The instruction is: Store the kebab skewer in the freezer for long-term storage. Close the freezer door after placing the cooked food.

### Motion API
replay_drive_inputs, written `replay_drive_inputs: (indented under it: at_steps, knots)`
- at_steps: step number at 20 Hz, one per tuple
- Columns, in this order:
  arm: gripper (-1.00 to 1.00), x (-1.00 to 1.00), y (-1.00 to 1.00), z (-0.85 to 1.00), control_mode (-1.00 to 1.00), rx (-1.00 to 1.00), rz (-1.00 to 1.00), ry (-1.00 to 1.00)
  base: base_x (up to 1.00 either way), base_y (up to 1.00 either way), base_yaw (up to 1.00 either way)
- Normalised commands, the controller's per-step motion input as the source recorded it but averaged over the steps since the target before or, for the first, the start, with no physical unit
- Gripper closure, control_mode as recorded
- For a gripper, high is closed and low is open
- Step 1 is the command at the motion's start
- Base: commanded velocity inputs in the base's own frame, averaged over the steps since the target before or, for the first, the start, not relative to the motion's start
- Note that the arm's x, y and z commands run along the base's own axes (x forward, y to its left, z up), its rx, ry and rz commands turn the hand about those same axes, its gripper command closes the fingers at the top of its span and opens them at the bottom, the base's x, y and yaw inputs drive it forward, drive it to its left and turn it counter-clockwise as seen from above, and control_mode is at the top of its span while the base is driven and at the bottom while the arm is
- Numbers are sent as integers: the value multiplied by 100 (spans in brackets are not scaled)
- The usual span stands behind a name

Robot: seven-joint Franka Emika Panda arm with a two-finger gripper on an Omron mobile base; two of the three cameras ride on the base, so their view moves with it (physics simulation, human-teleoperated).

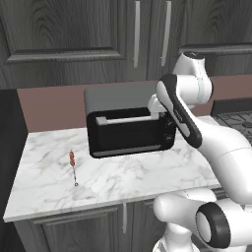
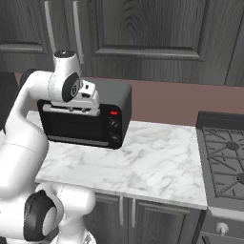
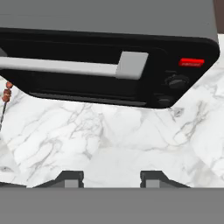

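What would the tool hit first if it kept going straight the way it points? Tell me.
Most likely the bare marble counter just in front of the toaster oven. The tool points down at it with nothing between, though depth is hard to judge.

We class this as a home kitchen, rendered. Evidence: marble-look countertop (image 1: 123, 177) w/ black toaster oven (image 1: 129, 132) on it, dark wood wall cupboards (image 2: 143, 28) w/ bar handles above, matching base cabinets below, brown backsplash (image 2: 181, 102), gas stove (image 2: 224, 157) at counter's rt end.
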Motion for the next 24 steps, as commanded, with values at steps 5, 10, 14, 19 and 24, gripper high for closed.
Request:
replay_drive_inputs:
  at_steps: [5,10,14,19,24]
  knots:
    - [-100,0,0,-1,-100,0,0,0,0,0,0]
    - [-100,0,69,-18,-100,0,-11,10,0,0,0]
    - [-100,0,100,-35,-100,0,-24,15,0,0,0]
    - [-100,3,96,-29,-100,0,-23,24,0,0,0]
    - [-100,1,70,-49,-100,0,-12,19,0,0,0]
